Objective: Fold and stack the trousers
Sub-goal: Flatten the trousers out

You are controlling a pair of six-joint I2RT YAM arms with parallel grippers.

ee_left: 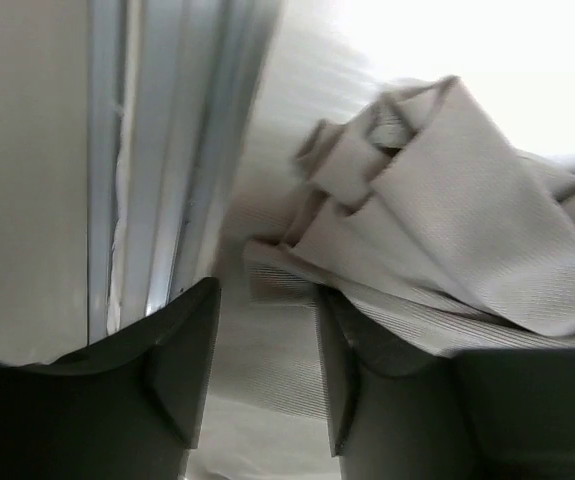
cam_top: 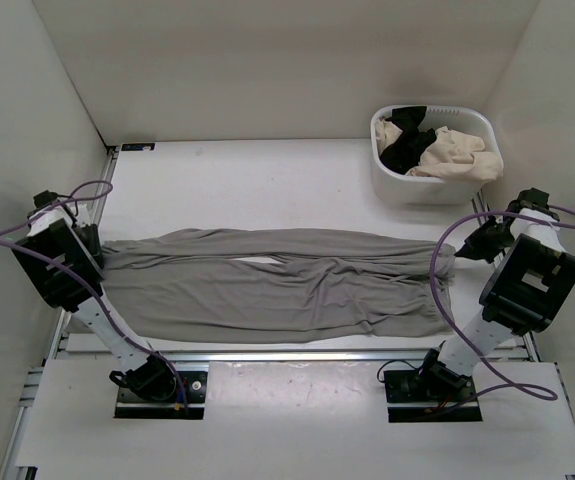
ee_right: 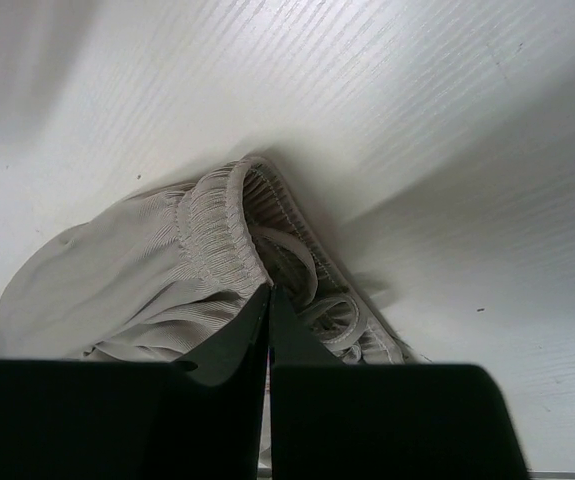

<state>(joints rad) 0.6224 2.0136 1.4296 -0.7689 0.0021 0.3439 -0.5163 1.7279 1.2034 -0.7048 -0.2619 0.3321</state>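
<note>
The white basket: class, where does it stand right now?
Top view: the white basket stands at the far right of the table, beyond the waist end of the trousers, not touching them, holding a black garment and a cream garment.

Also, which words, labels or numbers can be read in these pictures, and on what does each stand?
None can be read.
Small dark label at the far left corner of the table: too small to read.
The trousers and the white basket show no lettering.
</note>
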